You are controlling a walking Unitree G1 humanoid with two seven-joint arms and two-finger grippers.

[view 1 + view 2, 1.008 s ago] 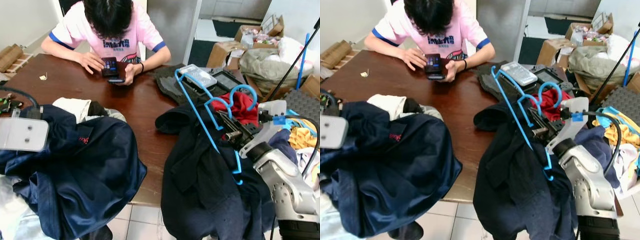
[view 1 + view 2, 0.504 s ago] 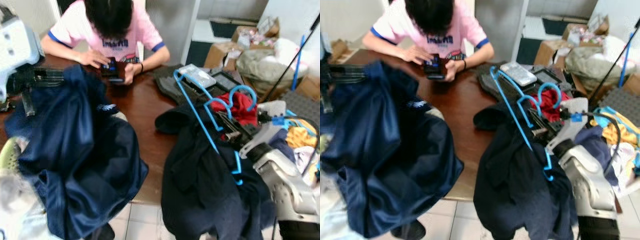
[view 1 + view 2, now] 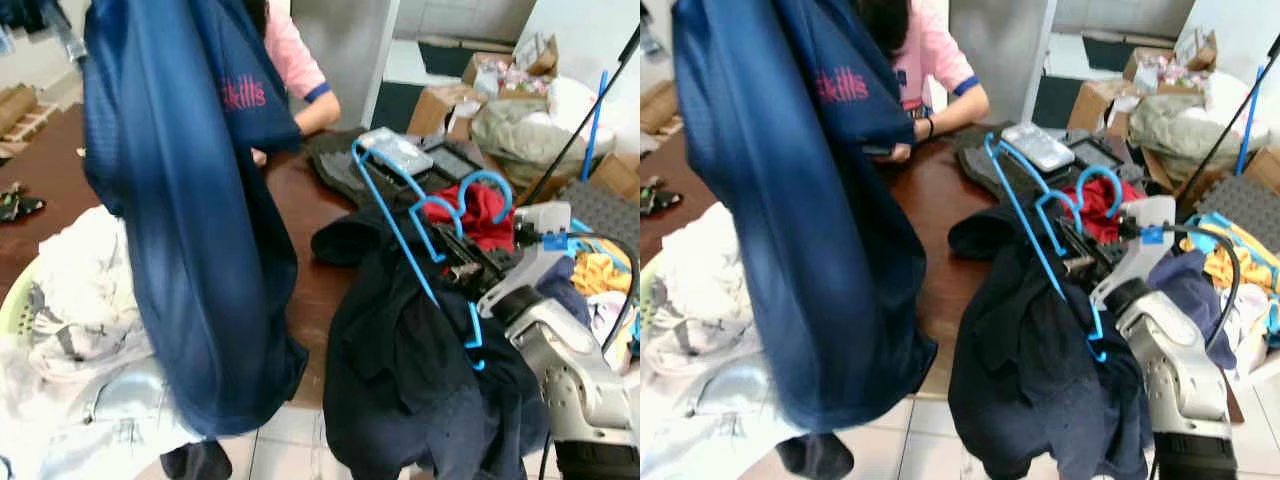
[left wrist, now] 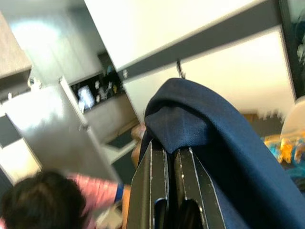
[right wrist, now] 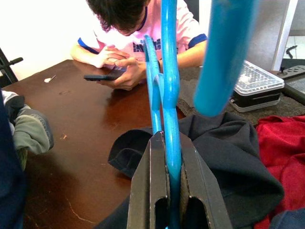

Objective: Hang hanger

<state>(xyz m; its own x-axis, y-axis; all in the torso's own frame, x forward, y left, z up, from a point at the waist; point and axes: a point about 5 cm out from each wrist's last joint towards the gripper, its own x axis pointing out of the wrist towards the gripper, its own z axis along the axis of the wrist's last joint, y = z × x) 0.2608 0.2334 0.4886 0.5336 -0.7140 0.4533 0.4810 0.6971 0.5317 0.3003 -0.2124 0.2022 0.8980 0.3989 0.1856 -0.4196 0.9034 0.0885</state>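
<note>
On the left of the left eye view, a navy blue jersey garment (image 3: 200,220) was held high above the brown wooden surface (image 3: 300,215); at right, a blue plastic hanger (image 3: 420,225) was gripped over dark clothes. Seen from the left wrist, the left gripper (image 4: 170,157) jaws were closed on the navy fabric. Seen from the right wrist, the right gripper (image 5: 172,157) jaws were clamped on the hanger's bar.

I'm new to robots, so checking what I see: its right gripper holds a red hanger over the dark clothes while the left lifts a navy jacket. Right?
Nearly. The hanger is blue, not red, as the right wrist view shows, clamped in the right gripper. The left gripper does hold the navy jacket up.
</note>
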